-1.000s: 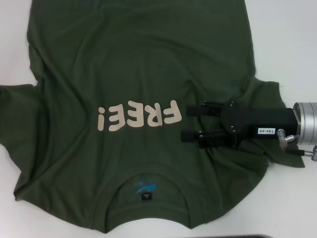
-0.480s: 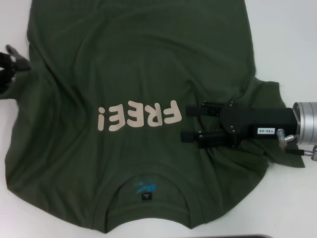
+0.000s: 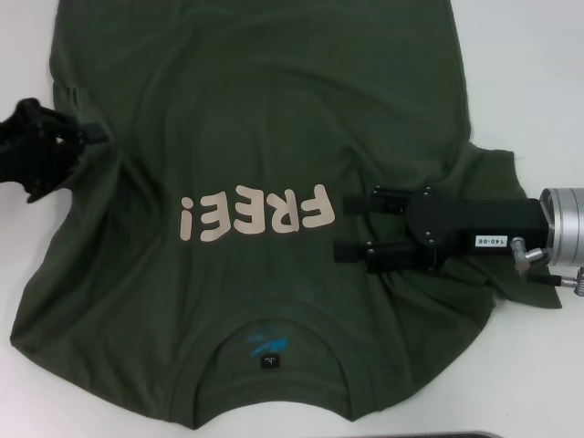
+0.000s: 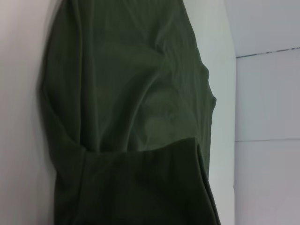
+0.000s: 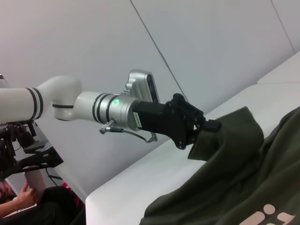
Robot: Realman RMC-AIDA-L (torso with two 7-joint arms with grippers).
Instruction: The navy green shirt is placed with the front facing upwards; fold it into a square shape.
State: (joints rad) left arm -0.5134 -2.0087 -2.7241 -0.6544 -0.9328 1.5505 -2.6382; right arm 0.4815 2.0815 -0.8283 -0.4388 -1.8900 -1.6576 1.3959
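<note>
Navy green shirt [image 3: 255,119] spread front-up on white table [image 3: 538,55], cream "FREE" lettering [image 3: 254,215] across chest, reading upside down in head view. Ribbed collar with black-and-blue neck label [image 3: 267,351] at near edge, closest to robot.

Left gripper [image 3: 87,137] at shirt's left side, level with sleeve area, fingers pinched together on a fold of olive fabric. In right wrist view, left gripper [image 5: 206,126] seen from afar, clamping sleeve cloth and holding it lifted clear of table, fabric hanging down from fingertips in a draped flap. White-and-silver left arm [image 5: 56,103] reaching in from the left. Left wrist view filled with shirt fabric [image 4: 136,93], creased, one layer doubled over another near gripper end; white table showing beside it.

Right gripper [image 3: 347,226] lying low over shirt's right side, just beside the "F" of lettering, black fingers [image 3: 365,202] parallel and spread apart with cloth visible between them, nothing pinched. Body of right gripper over bunched right sleeve [image 3: 497,265]. Wrinkles radiating from under right gripper toward collar.
</note>
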